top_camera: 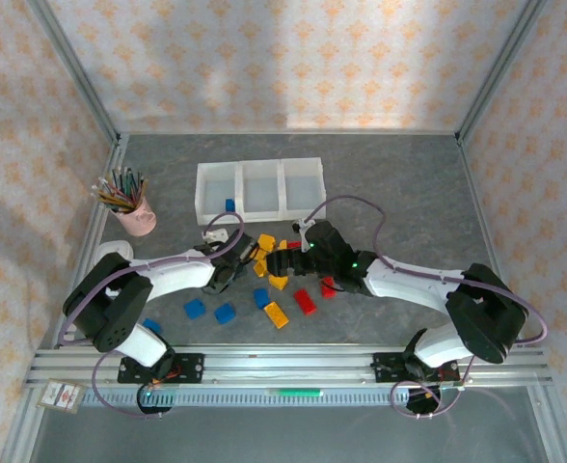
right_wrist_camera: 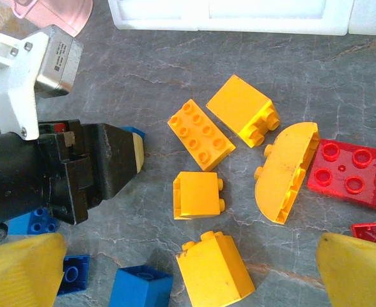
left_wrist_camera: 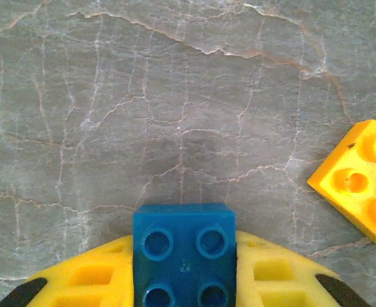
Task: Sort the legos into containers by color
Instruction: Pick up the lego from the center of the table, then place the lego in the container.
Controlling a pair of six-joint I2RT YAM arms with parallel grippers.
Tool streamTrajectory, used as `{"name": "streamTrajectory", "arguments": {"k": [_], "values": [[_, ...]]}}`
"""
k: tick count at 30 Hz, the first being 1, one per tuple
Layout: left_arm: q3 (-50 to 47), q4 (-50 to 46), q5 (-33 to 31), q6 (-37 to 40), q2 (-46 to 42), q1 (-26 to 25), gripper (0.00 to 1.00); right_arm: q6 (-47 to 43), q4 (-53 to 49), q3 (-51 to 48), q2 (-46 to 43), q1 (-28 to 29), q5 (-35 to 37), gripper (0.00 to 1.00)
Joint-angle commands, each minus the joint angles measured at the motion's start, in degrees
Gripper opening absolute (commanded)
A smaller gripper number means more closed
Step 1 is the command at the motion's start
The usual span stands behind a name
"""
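**Left gripper.** The left gripper [left_wrist_camera: 185, 286] is pressed together on a blue brick [left_wrist_camera: 183, 238]. Its yellow fingers [left_wrist_camera: 86, 281] bear on the brick's left and right side faces, and the brick sits centred between them.

**Held brick.** The blue brick is a square two-by-two part and so has no long axis. Its studs face the wrist camera, and its edges run square to the fingers. Whether its underside touches the table [left_wrist_camera: 175, 83] cannot be determined. A yellow plate [left_wrist_camera: 362, 185] lies studs-up to its right, apart from it and set diagonally, cut off by the frame edge.

**Top view.** This view gives position. The left gripper [top_camera: 228, 273] sits at the left edge of the loose brick cluster, on the near side of the containers [top_camera: 260, 214] and apart from them. A binned blue brick [top_camera: 229, 204] lies in the left compartment.

**Right wrist view.**
- The left gripper [right_wrist_camera: 127, 153] appears from the side, with a blue corner at its tip.
- The right gripper [right_wrist_camera: 188, 272] is spread wide and holds nothing. Its fingers [right_wrist_camera: 357, 272] stand at the two lower corners of the view.
- A yellow two-by-four brick [right_wrist_camera: 201, 134] lies studs-up, with its long axis running from upper left to lower right.
- A red brick [right_wrist_camera: 351, 173] lies at the right.
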Motion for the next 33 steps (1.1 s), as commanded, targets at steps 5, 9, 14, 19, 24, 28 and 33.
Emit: {"name": "streamTrajectory", "arguments": {"k": [5,9,14,19,24,28,33], "values": [[1.90,-2.03,-3.91,2.07,-4.03,-0.19,0.24,-1.41,-2.14,4.09,-1.97,0.03,3.11,1.00],[6.30,-5.28,-7.55,4.52,-5.67,0.34,0.24,-1.29,-1.86,5.40,-2.40,-0.21,4.49,1.00],[12.88,-5.46,-9.05,8.94,-5.50,3.04,0.24,-0.59,-1.49,7.02,-1.41,-1.48,5.55,1.00],[20.31,-3.79,-8.76,13.38,-1.37,7.31,0.24,0.29,-0.73,8.73,0.28,-3.33,6.18,1.00],[26.47,-1.90,-7.27,16.18,5.44,12.00,0.24,0.76,0.36,10.26,2.31,-4.82,5.60,1.00],[32.54,-1.62,-6.87,18.43,12.32,15.14,0.24,0.52,0.27,11.04,3.01,-5.48,5.19,1.00],[38.43,-1.45,-6.15,19.67,19.28,18.15,0.30,-0.26,0.23,10.95,2.33,-5.76,5.41,1.00]]}}
